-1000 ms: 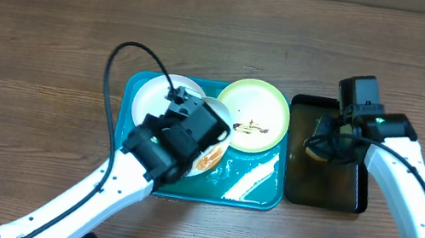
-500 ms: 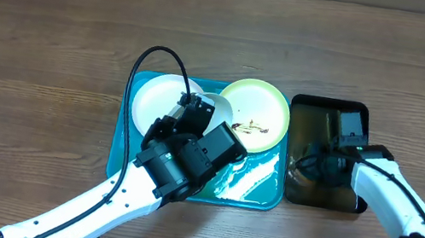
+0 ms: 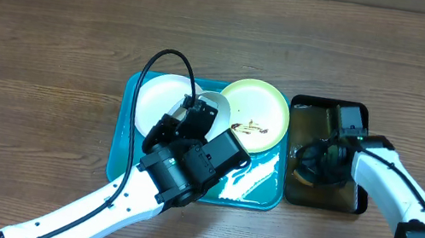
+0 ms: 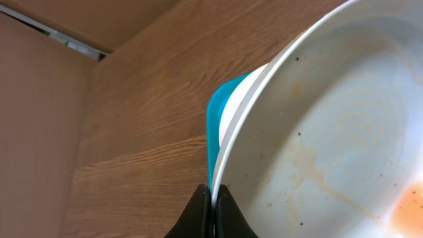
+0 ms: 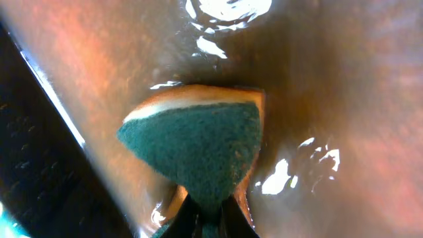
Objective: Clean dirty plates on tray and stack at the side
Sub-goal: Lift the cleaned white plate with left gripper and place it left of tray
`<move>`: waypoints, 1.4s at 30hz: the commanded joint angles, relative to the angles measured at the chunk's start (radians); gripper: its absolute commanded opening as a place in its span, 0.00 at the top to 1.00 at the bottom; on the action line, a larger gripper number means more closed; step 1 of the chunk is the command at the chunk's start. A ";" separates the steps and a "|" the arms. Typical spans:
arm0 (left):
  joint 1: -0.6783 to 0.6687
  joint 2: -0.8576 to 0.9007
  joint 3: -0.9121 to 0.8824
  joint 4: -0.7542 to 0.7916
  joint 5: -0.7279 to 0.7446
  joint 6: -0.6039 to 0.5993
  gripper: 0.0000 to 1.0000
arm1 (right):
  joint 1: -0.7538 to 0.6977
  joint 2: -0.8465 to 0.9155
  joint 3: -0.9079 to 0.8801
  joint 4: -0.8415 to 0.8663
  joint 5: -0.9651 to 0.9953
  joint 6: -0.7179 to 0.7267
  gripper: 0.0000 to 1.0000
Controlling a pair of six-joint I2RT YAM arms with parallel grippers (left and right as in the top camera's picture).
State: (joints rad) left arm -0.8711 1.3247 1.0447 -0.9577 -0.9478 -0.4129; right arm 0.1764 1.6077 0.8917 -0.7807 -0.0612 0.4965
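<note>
Since a second ago the left arm has shifted only a little, and its wrist now sits over the front middle of the teal tray point(image 3: 256, 197). The right arm has drawn back and bent down into the black tray point(image 3: 342, 198). Over the last half second little has changed.

The left claw point(image 4: 211, 206) is clamped on the rim of a white plate point(image 4: 330, 132), with one finger on each side of the edge. This plate shows faint brown rings, dark specks and an orange smear toward its lower right. From above it is held tilted over the middle of the teal tray, largely hidden by the arm. Its rim overlaps a second white plate point(image 3: 157, 97), which fills the tray's left end.

A yellow-green plate point(image 3: 260, 103) lies flat at the tray's back right and seems from above to touch the middle plate's edge. It carries a thin brown sauce smear near its front. Bright wet streaks show on the tray floor in front of it.

The right claw point(image 5: 206, 221) is closed on a sponge point(image 5: 198, 142), gripping its lower tip. The green scouring face is toward the camera, with a pale yellow layer along the top. The sponge sits against the wet, brownish floor of the black tray, just beside the teal tray's right end. Both trays rest on the wooden table point(image 3: 54, 32).
</note>
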 commanded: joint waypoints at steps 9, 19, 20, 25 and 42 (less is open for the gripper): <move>-0.007 -0.016 0.025 -0.010 0.005 -0.022 0.96 | -0.049 0.004 0.119 -0.063 -0.060 -0.007 0.96; -0.006 -0.016 0.025 -0.010 0.002 -0.021 0.96 | -0.049 0.056 -0.076 0.127 -0.037 -0.018 0.96; -0.006 -0.016 0.025 -0.010 0.002 -0.021 0.96 | -0.049 0.056 -0.082 0.138 -0.037 -0.018 0.96; -0.006 -0.016 0.025 -0.011 0.002 -0.021 0.96 | -0.049 0.055 -0.050 0.118 -0.060 -0.062 0.96; 0.206 -0.020 0.085 -0.033 0.444 -0.036 0.96 | -0.049 -0.074 0.239 -0.227 -0.018 -0.177 0.96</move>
State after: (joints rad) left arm -0.7113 1.3247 1.0836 -0.9852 -0.6655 -0.4206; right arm 0.1307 1.5719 1.1126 -0.9924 -0.1101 0.3618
